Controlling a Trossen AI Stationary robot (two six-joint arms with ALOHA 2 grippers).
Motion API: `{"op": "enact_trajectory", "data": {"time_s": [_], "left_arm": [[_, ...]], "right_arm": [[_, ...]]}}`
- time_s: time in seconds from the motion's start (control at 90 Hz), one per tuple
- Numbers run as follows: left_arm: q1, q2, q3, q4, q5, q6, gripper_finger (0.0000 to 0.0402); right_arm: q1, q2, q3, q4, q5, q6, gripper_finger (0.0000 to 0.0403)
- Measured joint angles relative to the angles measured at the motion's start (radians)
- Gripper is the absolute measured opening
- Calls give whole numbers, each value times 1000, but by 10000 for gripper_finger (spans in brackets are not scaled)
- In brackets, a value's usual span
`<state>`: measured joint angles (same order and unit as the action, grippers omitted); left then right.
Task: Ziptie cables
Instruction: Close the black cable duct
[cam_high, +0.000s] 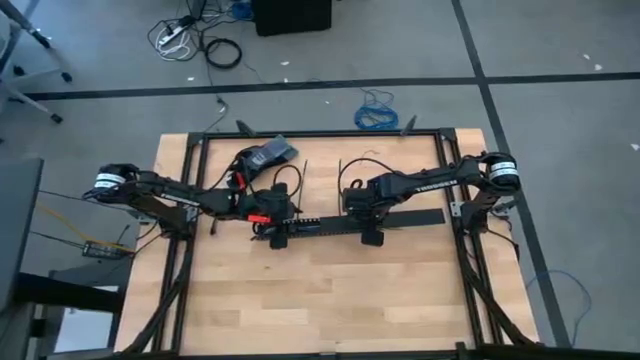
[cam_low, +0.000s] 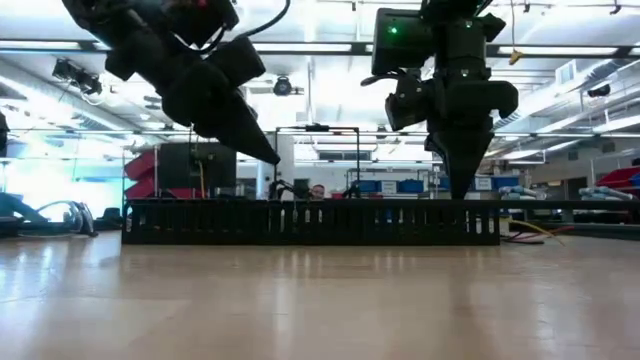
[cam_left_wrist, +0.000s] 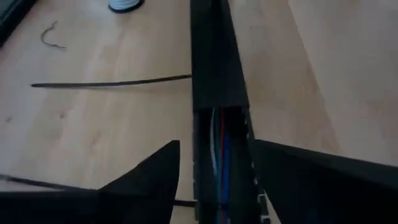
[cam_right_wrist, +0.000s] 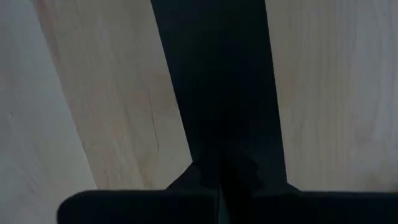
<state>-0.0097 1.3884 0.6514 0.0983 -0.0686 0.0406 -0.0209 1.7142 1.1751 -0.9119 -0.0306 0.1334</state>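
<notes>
Cables, floppy, sit in channel mid-frame; grab mid-bundle. Left gripper fingers apart astride it; right gripper pinched together.

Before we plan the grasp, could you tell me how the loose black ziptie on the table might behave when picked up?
The ziptie is a very thin strip lying flat on the wooden table, so probably light, bendy and hard to get a gripper under. Pushed, it would likely slide rather than roll.
</notes>
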Motion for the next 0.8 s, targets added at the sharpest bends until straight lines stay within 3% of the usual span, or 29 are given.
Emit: {"op": "enact_trajectory", "data": {"time_s": [0.389, 0.622, 0.8], "left_arm": [[-7, 7, 0, 23, -29, -131, 333], [-21, 51, 0, -35, -12, -199, 347], [-53, 122, 0, 13, -25, -141, 347]], "right_arm": [[-1, 0, 0, 0, 0, -3, 0], [-1, 0, 0, -3, 0, -3, 0], [-1, 0, 0, -2, 0, -3, 0]]}}
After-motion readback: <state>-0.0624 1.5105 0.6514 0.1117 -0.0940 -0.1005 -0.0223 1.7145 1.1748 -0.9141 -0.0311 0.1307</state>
